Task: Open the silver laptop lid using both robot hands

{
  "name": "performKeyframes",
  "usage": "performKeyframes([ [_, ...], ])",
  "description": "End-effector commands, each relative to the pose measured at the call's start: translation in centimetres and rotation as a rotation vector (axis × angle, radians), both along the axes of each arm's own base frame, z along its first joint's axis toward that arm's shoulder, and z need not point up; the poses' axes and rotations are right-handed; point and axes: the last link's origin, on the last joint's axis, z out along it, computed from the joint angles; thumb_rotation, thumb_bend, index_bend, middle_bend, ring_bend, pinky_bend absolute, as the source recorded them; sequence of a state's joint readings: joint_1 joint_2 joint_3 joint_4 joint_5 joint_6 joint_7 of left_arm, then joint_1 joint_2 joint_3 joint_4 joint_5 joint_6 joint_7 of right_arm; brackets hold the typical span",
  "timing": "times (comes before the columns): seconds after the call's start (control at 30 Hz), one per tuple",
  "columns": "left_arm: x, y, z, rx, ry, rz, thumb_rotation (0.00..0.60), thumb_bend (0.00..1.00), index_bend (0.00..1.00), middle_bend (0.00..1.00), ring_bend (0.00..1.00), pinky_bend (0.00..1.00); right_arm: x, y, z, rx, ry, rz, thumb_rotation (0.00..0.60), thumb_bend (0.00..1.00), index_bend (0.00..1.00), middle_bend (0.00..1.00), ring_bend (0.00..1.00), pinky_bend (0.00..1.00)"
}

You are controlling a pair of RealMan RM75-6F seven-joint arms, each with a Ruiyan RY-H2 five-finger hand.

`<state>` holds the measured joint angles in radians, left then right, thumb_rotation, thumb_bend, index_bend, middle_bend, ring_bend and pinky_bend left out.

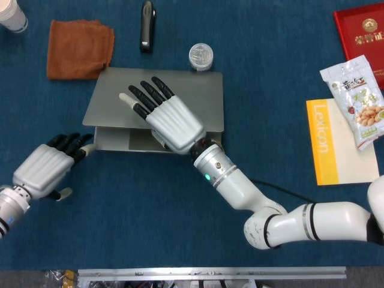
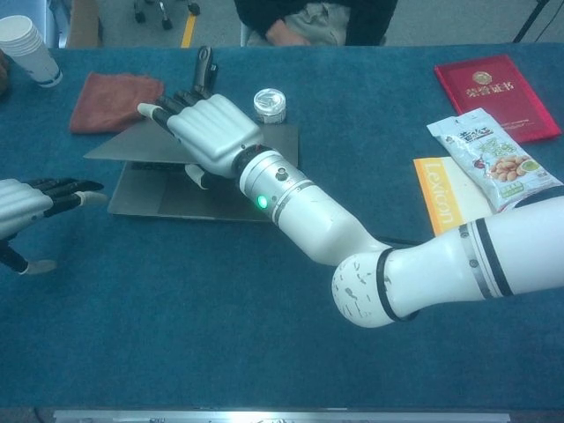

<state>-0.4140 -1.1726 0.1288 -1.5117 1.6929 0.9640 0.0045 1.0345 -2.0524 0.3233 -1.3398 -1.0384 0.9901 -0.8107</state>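
The silver laptop's lid point(image 1: 201, 96) point(image 2: 110, 148) is raised a little off its base point(image 1: 117, 140) point(image 2: 154, 196), with a gap along the front edge. My right hand point(image 1: 171, 115) point(image 2: 210, 130) lies on top of the lid, fingers spread flat toward the back left. Its thumb point(image 2: 196, 176) is tucked under the front edge, so it holds the lid. My left hand point(image 1: 45, 168) point(image 2: 25, 204) sits on the table to the left, fingers apart, holding nothing. Its fingertips point(image 1: 81, 147) reach the base's front-left corner.
Behind the laptop lie an orange cloth point(image 1: 79, 48), a black stapler point(image 1: 147, 25) and a small clear jar point(image 1: 201, 57). A paper cup point(image 1: 12, 15) stands far left. At right are a yellow Lexicon book point(image 1: 336, 141), a snack bag point(image 1: 357, 99) and a red booklet point(image 1: 360, 30).
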Motion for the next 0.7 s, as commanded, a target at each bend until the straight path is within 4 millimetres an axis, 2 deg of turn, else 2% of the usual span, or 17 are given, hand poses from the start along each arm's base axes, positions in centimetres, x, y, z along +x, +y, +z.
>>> performKeyframes([
  [0.03, 0.1, 0.2, -0.6, -0.015, 0.001, -0.006, 0.600, 0.23, 0.05, 0.00, 0.00, 0.10, 0.1, 0.0, 0.0, -0.001, -0.001, 0.000, 0.600, 0.41, 0.00, 0.06, 0.00, 0.06],
  [0.33, 0.1, 0.5, -2.5, -0.053, 0.009, -0.005, 0.600, 0.23, 0.05, 0.00, 0.00, 0.10, 0.2, 0.0, 0.0, -0.001, 0.004, 0.003, 0.600, 0.41, 0.00, 0.06, 0.00, 0.06],
  [0.7, -0.2, 0.6, -3.4, -0.075, 0.033, 0.007, 0.600, 0.23, 0.05, 0.00, 0.00, 0.10, 0.0, -0.4, 0.4, -0.013, 0.004, -0.001, 0.600, 0.41, 0.00, 0.06, 0.00, 0.06],
])
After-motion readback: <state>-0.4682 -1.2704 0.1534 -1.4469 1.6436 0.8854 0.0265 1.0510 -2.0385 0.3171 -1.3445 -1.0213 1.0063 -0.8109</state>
